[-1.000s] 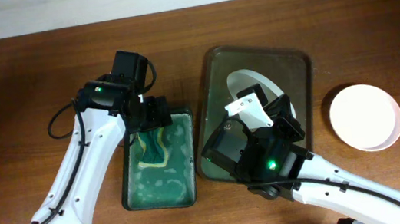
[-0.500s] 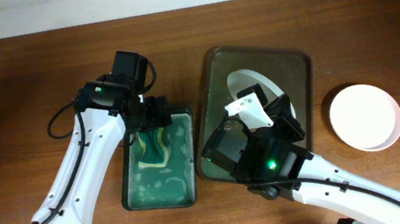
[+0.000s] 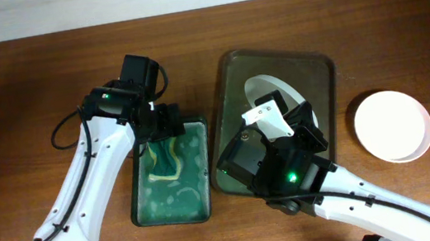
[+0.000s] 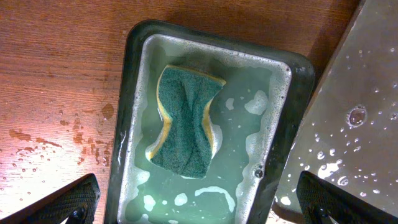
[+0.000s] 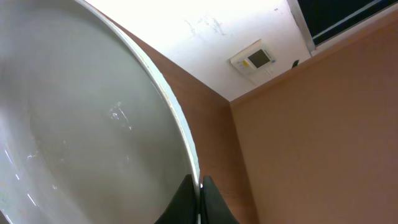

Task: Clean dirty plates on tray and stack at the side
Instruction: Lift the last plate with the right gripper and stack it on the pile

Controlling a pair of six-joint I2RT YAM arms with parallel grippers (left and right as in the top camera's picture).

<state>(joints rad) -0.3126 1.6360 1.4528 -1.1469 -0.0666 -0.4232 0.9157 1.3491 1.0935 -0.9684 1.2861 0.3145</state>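
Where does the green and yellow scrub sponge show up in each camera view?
Overhead: the green and yellow sponge lies in the soapy green tub, left of centre.
Left wrist: the sponge sits mid-picture, in that tub.
Right wrist: not in it.
Shared landmark: the tub's dark rim.

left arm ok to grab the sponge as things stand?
Probably yes: left gripper hangs open over the tub, sponge lies uncovered in the suds, and the right gripper holds its plate over the tray, out of the way.

Seemingly no legible text or labels.
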